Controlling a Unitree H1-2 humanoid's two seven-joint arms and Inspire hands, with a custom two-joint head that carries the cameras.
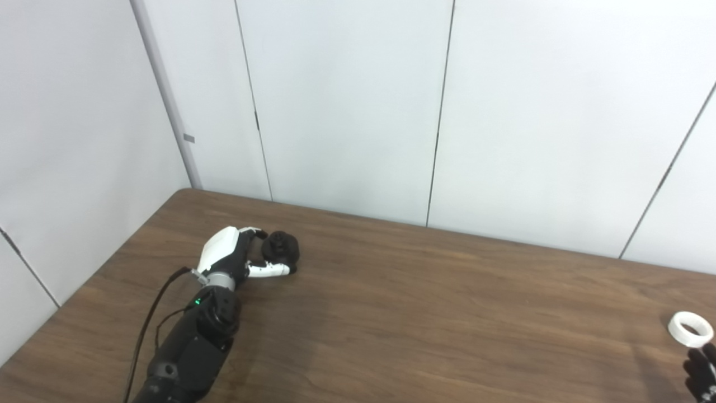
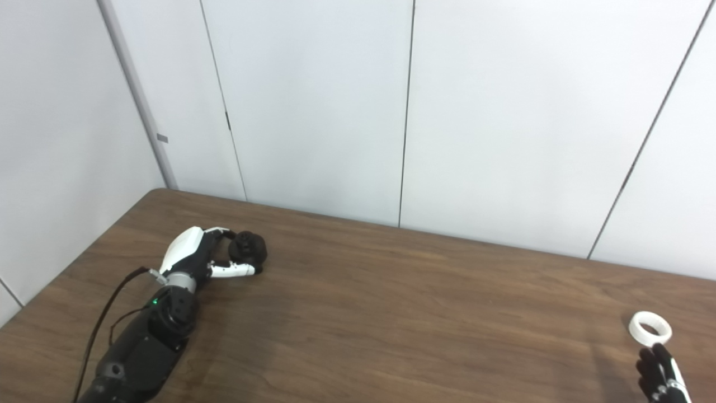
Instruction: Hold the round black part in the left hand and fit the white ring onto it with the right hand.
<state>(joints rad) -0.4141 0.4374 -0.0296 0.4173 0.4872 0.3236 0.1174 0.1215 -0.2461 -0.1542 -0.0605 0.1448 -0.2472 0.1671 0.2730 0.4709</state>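
Observation:
The round black part [image 1: 281,249] rests on the brown table [image 1: 425,313] at the far left. My left hand [image 1: 235,254] wraps it, with its fingers curled around the far left side and its thumb [image 1: 269,271] along the near side. The white ring [image 2: 649,328] lies flat on the table at the far right. My right hand [image 2: 660,374] pokes in at the bottom right corner, just short of the ring and not touching it. Its dark fingers are spread and hold nothing. Most of that hand is cut off by the picture's edge.
White wall panels [image 1: 347,101] stand right behind the table's far edge and along its left side. A black cable [image 1: 146,324] runs beside my left forearm. Bare wood lies between the two hands.

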